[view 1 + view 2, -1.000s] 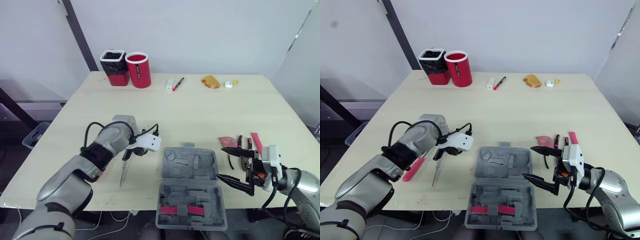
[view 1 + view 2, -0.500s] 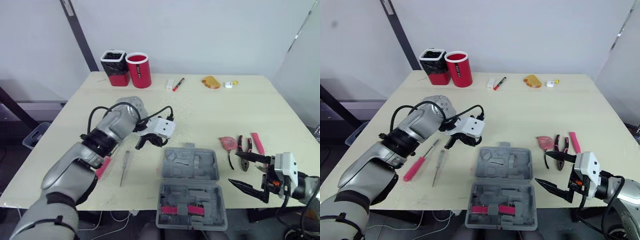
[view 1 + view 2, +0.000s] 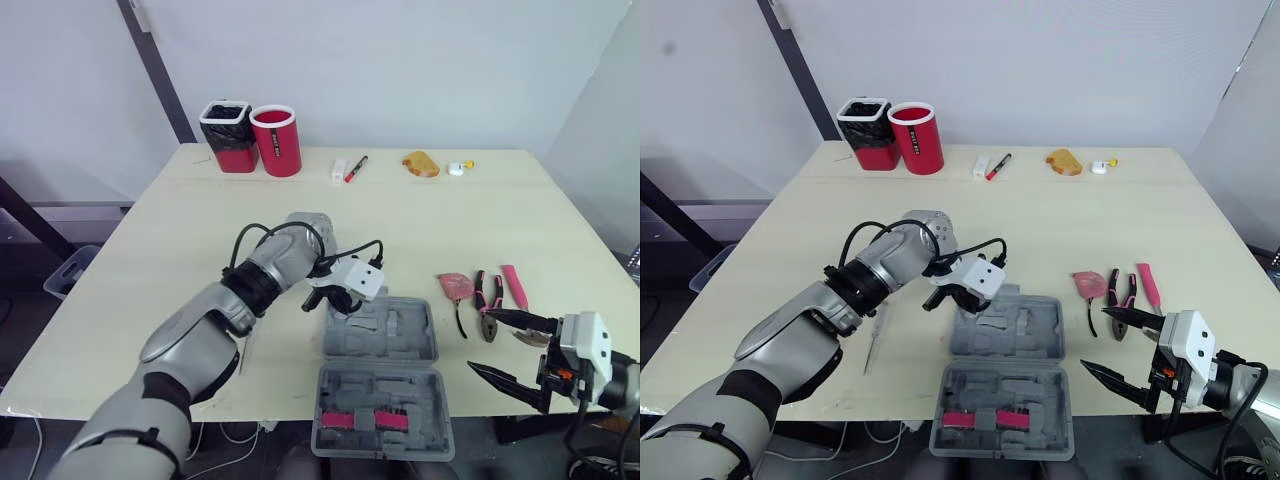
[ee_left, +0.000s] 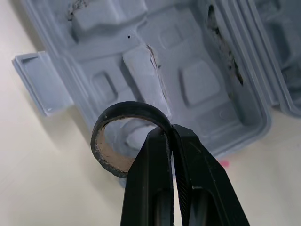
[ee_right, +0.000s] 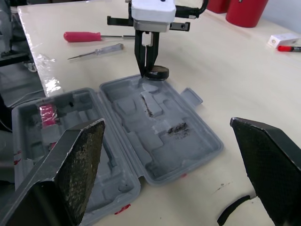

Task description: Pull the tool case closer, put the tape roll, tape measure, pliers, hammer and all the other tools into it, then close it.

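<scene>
Pinching the black tape roll (image 4: 129,108) by its rim, the left gripper (image 4: 170,134) is hovering over the far left corner of the open tool case (image 3: 380,375). The roll is hanging flat, hole facing down. Next probably comes lowering it into a recess and releasing. The right gripper (image 3: 480,340) is hovering right of the case, fingers spread wide.

tape roll (image 4: 129,109) above case (image 3: 380,330), pliers (image 3: 488,300) right

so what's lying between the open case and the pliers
A pink object with a thin black cord trailing from it lies on the table there, apart from the case and left of the pliers; the rest is bare. The left eye view shows it.
</scene>
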### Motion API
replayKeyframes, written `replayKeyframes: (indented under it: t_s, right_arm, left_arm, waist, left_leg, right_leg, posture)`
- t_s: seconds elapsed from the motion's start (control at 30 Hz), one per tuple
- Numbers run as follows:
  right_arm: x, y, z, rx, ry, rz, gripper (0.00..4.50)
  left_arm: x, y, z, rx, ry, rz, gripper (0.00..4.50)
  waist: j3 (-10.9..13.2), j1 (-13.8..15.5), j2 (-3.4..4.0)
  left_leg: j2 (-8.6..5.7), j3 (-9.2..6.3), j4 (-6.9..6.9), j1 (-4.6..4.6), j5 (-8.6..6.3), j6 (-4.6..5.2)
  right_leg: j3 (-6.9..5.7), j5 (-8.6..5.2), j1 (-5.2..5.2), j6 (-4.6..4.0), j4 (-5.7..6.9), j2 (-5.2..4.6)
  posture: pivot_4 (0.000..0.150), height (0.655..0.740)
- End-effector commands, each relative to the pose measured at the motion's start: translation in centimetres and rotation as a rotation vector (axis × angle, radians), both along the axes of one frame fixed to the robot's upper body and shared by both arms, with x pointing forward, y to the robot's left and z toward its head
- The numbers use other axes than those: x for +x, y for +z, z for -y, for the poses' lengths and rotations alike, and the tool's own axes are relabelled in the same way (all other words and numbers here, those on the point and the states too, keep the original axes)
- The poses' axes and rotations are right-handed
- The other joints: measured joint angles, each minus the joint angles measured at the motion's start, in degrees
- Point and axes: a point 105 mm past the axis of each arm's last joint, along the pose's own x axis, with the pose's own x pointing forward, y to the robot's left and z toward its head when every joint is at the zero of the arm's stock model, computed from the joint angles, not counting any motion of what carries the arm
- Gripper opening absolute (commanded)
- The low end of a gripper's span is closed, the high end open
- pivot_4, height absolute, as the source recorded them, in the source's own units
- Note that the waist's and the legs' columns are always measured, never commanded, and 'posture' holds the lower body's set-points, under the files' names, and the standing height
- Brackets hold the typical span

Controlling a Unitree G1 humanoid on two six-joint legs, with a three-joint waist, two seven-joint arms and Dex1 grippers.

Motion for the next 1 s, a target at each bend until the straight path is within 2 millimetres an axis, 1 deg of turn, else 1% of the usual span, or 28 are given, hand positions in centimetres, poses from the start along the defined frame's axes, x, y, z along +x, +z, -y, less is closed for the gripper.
replayKeyframes:
  t_s: [0.03, 0.2, 0.33, 0.57, 0.87, 1.0]
  right_arm:
    - [-0.3, 1.1, -0.1, -0.003, -0.007, 0.05, 4.5]
    - [-0.4, 1.0, -0.1, -0.004, -0.014, 0.047, 4.5]
    - [-0.5, 0.9, -0.1, -0.004, -0.016, 0.046, 4.5]
    - [-0.5, 0.9, -0.2, -0.005, -0.018, 0.045, 4.5]
    - [-0.5, 0.9, -0.4, -0.003, -0.017, 0.045, 4.5]
    - [-0.6, 0.8, -0.5, 0.0, -0.017, 0.043, 4.5]
  left_arm:
    - [-0.1, -0.3, -0.9, 0.032, 0.004, -0.06, 0.06]
    - [0.4, -0.7, -1.5, 0.001, 0.071, -0.129, 0.06]
    - [0.4, -0.9, -1.3, -0.036, 0.107, -0.187, 0.06]
    - [0.7, -1.2, -1.0, -0.056, 0.138, -0.213, 0.06]
    - [1.2, -1.8, -1.4, -0.028, 0.148, -0.17, 0.06]
    - [1.7, -1.8, -1.2, -0.04, 0.169, -0.139, 0.06]
  waist:
    - [0.0, 0.04, 0.0]
    - [0.0, 0.12, 0.0]
    - [0.0, 0.14, -0.01]
    - [0.0, 0.13, -0.01]
    - [0.0, 0.1, -0.01]
    - [0.0, 0.07, -0.01]
  left_leg:
    - [0.0, 0.0, 0.0, 0.0, 0.0, 0.0]
    - [0.0, 0.0, 0.0, -0.02, 0.0, 0.0]
    - [-0.02, -0.04, 0.01, -0.05, 0.0, 0.0]
    - [-0.02, -0.06, 0.01, -0.06, 0.0, 0.01]
    - [-0.02, -0.07, 0.01, -0.06, 0.0, 0.0]
    - [-0.02, -0.08, 0.01, -0.06, 0.0, 0.01]
  right_leg:
    - [0.0, 0.0, 0.0, -0.01, 0.0, 0.0]
    - [0.0, 0.0, 0.0, 0.0, 0.0, 0.0]
    - [0.0, -0.01, 0.0, -0.01, -0.01, 0.0]
    - [-0.01, 0.0, 0.0, -0.01, -0.01, 0.0]
    - [-0.01, -0.02, 0.0, -0.05, -0.01, 0.0]
    - [-0.01, -0.02, 0.0, -0.05, -0.01, 0.01]
  posture:
    - [0.15, 0.74]
    - [0.15, 0.74]
    - [0.15, 0.74]
    - [0.15, 0.74]
    - [0.15, 0.74]
    - [0.15, 0.74]
